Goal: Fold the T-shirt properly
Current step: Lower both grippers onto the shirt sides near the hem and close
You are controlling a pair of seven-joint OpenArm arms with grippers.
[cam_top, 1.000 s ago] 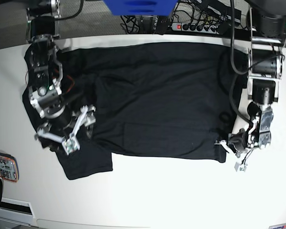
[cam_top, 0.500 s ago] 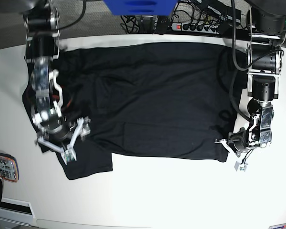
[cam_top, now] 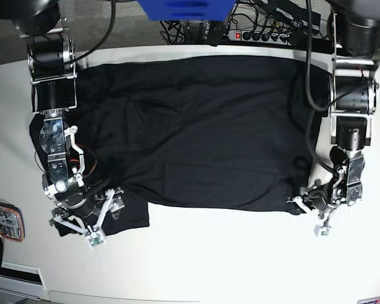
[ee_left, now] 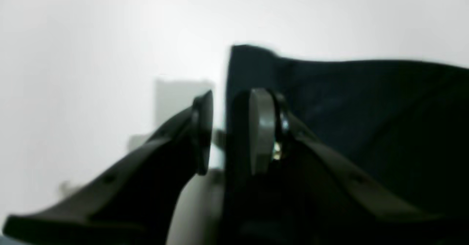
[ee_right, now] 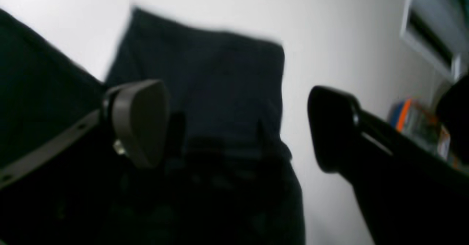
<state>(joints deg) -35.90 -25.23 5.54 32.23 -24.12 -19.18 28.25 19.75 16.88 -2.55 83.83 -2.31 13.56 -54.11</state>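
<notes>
Left tool (ee_left: 223, 131) first: in our left wrist view its two fingers stand slightly apart with a narrow gap, and a corner of the black T-shirt (ee_left: 348, 102) stands up right against the far finger. We honestly can't tell whether cloth is still caught between them, the picture is too blurry. Behind it is just the white table (ee_left: 91, 36).

In the right wrist view, our right tool (ee_right: 234, 127) is spread wide, one grey pad on one side and a black finger on the other, nothing pinched. A sleeve-like flap of the T-shirt (ee_right: 220, 87) lies flat under the gap, and a blurry orange and blue thing (ee_right: 414, 120) sits off at the edge.

The base view shows the T-shirt (cam_top: 202, 126) spread out over the far half of the table (cam_top: 215, 259), hem toward the picture's right. The right tool (cam_top: 82, 225) hovers over the sleeve at the shirt's near corner on the picture's left side, fingers open. The left tool (cam_top: 310, 212) sits at the opposite near corner of the hem, right at the fabric edge. A small colourful object (cam_top: 3, 221) lies by the table's left edge, and a power strip (cam_top: 266, 35) with cables runs beyond the far edge.
</notes>
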